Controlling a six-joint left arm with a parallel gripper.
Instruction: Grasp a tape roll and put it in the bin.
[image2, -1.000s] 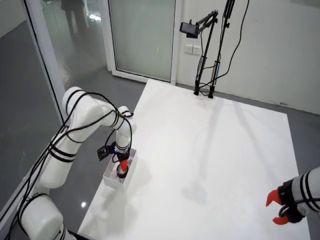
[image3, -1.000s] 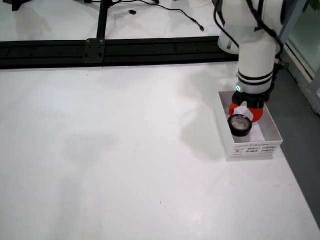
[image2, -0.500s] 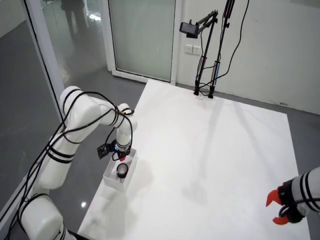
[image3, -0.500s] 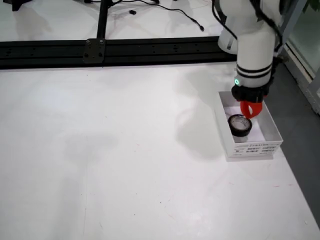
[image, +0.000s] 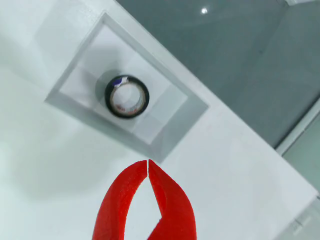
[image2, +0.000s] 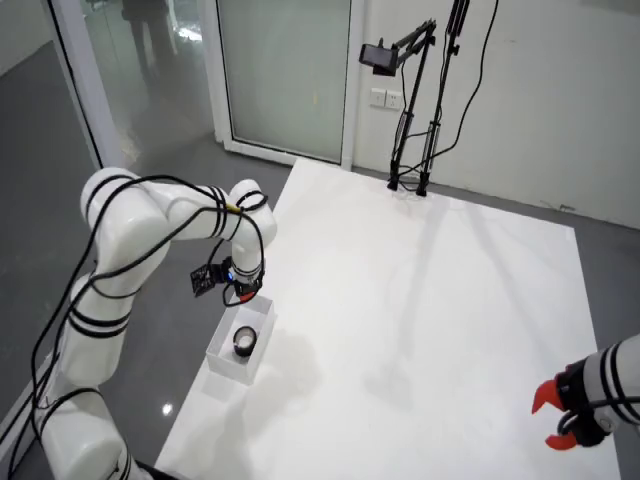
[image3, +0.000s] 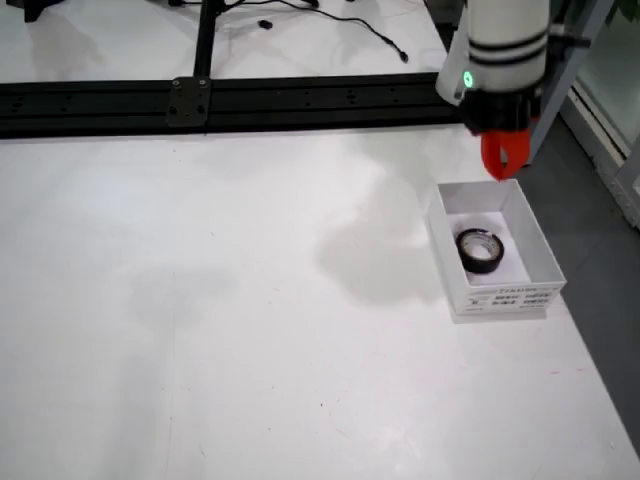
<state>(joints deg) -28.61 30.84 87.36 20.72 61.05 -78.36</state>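
Above the box (image: 125, 95) in the view that rides on the gripper, the red gripper (image: 148, 167) hangs closed and empty while the tape roll (image: 127, 96) lies flat inside, and from the side and front the roll sits delivered in that box with the gripper clear above its far rim.

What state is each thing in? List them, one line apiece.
tape roll: lying flat on the bin floor, hole up, free of the gripper.
bin: open-topped, upright near the table edge, holding only the roll.
gripper: shut, red fingertips meeting, empty, raised above the bin.
second arm's gripper: at the far table corner in the high room view, red fingers apart.
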